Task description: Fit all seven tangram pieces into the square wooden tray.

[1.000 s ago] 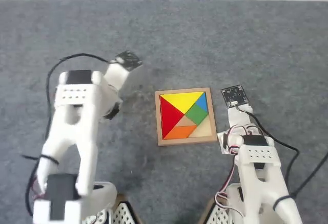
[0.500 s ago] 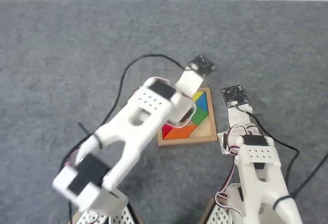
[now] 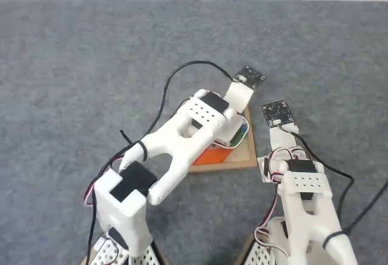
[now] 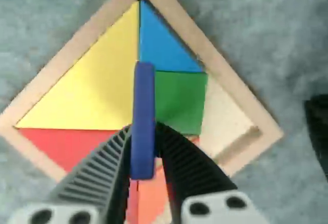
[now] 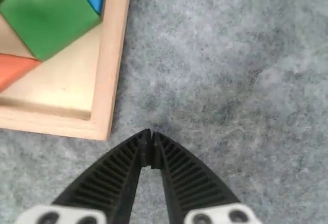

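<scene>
Square wooden tray (image 3: 225,167) lies on grey felt mat (image 3: 91,65), w/ yellow triangle (image 4: 92,80), light-blue triangle (image 4: 161,44), green square (image 4: 179,98), red triangle (image 4: 66,144) & orange piece (image 4: 151,198) seated in it. Bare slot (image 4: 225,119) sits beside the green square. Left gripper (image 4: 143,130) hangs over tray's middle, fingers clamped on dark-blue flat piece (image 4: 143,106), held on edge. Right gripper (image 5: 148,138) is just off tray's corner, over mat, fingers pressed together, nothing btwn them.

Over the tray (image 3: 239,163): left arm (image 3: 182,137) across, left hand (image 4: 143,131) gripping an upright blue piece (image 4: 143,96).
Tray corner: right hand (image 5: 149,142), closed, just beside.
Table (image 3: 79,53): we see open room elsewhere.
</scene>
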`<action>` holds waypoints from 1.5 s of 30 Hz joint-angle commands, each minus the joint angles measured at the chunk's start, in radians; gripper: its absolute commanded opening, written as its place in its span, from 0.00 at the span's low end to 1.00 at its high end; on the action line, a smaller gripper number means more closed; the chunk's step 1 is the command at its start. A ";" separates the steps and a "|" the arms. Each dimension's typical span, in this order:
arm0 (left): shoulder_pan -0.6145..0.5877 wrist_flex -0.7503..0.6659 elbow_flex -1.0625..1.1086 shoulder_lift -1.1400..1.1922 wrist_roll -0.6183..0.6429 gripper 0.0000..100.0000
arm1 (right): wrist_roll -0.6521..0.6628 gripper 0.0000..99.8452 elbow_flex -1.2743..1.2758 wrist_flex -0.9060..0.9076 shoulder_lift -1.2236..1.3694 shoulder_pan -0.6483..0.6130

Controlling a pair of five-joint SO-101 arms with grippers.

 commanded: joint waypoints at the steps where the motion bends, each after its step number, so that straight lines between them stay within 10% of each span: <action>1: 0.035 -0.014 -0.044 -0.012 0.049 0.01 | 0.008 0.01 -0.008 -0.016 -0.038 -0.007; 45: 0.158 0.055 0.062 -0.250 -0.014 0.14 | 0.011 0.01 -0.008 -0.018 -0.035 -0.007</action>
